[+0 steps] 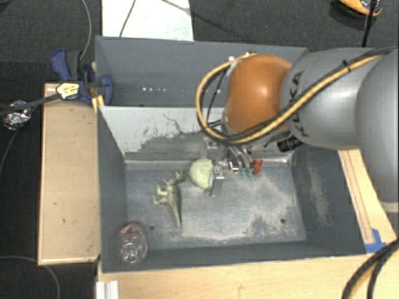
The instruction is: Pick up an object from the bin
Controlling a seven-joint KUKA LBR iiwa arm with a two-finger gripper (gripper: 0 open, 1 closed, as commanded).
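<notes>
My gripper (pixel 218 174) hangs low over the back middle of the bin floor, under the orange cover on the wrist. A pale green, roundish lump (pixel 201 173) lies right against its left side, touching or nearly touching it; I cannot tell whether it is gripped. A green toy dinosaur (pixel 171 196) lies on the floor a short way left and in front of the gripper, tail pointing toward the front. A small red and green piece (pixel 252 167) shows close to the gripper's right side; whether it is loose is unclear.
A clear, crumpled plastic thing (pixel 132 242) rests in the front left corner of the bin. The arm comes in from the right and covers the bin's back right part. Bare floor lies front right of the gripper.
</notes>
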